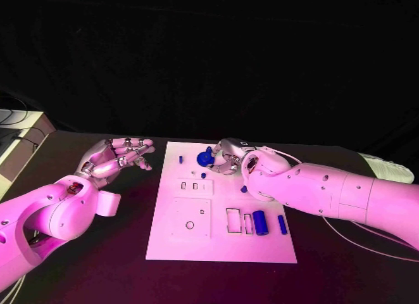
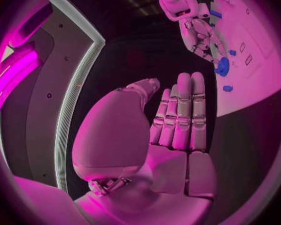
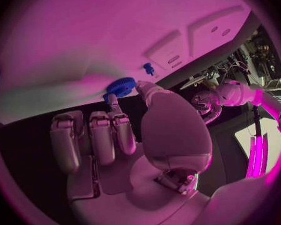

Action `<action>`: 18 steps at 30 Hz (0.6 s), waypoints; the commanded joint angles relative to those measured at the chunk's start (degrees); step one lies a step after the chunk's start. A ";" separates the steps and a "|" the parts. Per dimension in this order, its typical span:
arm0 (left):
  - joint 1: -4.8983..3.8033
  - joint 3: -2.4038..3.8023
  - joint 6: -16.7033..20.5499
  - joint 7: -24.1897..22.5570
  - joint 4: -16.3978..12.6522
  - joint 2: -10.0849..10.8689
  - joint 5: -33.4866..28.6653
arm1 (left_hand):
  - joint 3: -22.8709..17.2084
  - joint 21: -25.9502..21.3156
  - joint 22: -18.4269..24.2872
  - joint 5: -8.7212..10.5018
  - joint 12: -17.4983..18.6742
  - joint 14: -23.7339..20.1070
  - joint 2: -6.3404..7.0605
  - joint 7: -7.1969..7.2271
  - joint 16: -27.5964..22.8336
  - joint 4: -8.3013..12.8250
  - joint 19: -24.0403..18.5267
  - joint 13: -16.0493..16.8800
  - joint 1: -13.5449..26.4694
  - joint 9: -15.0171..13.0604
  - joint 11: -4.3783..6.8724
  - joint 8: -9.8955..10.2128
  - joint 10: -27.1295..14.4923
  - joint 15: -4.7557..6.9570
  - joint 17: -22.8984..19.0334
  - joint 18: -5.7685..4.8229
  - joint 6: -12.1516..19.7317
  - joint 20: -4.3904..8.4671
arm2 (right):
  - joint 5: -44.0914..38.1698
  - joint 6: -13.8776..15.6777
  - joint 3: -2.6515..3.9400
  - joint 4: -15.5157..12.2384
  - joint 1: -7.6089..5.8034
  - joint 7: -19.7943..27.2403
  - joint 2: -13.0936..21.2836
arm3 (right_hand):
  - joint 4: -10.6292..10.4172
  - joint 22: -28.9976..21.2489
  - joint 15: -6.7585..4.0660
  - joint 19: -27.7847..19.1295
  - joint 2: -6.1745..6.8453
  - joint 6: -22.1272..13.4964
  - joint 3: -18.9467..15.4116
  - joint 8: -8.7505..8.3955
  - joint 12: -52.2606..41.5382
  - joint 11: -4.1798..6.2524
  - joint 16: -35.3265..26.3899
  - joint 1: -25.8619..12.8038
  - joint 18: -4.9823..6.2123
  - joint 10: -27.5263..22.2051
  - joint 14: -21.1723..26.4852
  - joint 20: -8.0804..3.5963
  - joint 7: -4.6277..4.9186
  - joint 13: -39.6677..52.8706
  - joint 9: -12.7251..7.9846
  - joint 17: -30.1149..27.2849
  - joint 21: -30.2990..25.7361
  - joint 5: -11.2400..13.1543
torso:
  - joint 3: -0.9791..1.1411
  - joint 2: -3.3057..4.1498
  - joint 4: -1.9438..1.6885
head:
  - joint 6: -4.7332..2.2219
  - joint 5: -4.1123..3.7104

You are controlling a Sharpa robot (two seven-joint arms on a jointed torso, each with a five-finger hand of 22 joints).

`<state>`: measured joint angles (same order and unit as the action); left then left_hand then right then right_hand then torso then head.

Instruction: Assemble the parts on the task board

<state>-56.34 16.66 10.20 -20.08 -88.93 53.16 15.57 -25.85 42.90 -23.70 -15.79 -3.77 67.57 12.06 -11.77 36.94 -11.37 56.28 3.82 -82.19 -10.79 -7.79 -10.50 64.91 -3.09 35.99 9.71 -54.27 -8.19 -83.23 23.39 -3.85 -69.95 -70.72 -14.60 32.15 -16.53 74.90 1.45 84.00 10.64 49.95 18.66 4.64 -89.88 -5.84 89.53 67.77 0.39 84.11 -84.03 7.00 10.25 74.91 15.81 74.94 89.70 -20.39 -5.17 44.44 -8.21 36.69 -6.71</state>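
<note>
The white task board (image 1: 173, 244) lies in the middle of the black table. At its far end, my right hand (image 1: 231, 156) pinches a blue gear (image 1: 206, 158) between thumb and a fingertip; the right wrist view shows the gear (image 3: 120, 87) at the board's edge. My left hand (image 1: 118, 158) hovers off the board's far left corner, fingers stretched and holding nothing; its palm (image 2: 172, 135) is bare in the left wrist view. A blue cylinder (image 1: 261, 222) and a thin blue pin (image 1: 283, 224) lie near the board's right edge.
Small blue pegs (image 1: 181, 159) (image 1: 203, 175) stand on the board's far half. Rectangular slots (image 1: 233, 220) and a recessed square plate (image 1: 191, 217) mark the middle. A pale cabinet (image 1: 13, 142) stands at the far left, and a cable (image 1: 356, 234) trails from my right arm.
</note>
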 commanded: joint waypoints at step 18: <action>0.00 0.05 0.12 -0.57 0.00 0.18 0.15 | -0.21 0.59 -0.23 0.01 0.17 -0.52 -0.19 -0.21 0.25 0.32 -0.55 0.02 -0.05 -0.08 -0.09 0.36 -0.44 -0.03 0.06 0.69 0.19 -0.18 | -0.28 11.52 0.20 -6.85 0.07 4.17 6.72 | 1.73 15.10 -0.23 6.00 0.67 1.69 -0.16 0.62 -0.12 0.23 0.19 2.37 -0.39 5.89 -5.64 -0.05 0.17 15.09 -0.32 13.63 0.30 0.64 | 0.04 -0.08 0.18 | -0.50 -0.27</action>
<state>-56.32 16.66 10.33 -20.02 -88.88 53.39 15.62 -26.01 43.28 -23.89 -15.79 -3.77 67.52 12.06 -11.77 36.94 -11.21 56.08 3.82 -82.18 -10.78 -7.79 -10.50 64.91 -3.13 35.98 9.71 -54.27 -8.39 -83.35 29.05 -3.76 -76.21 -70.41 -13.94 38.51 -14.96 74.95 1.44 84.00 11.34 51.30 18.44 5.09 -89.88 -5.83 89.53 69.77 0.39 84.11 -84.03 7.00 10.33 74.94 15.53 74.93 89.70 -19.71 -5.17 44.37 -8.07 36.38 -6.81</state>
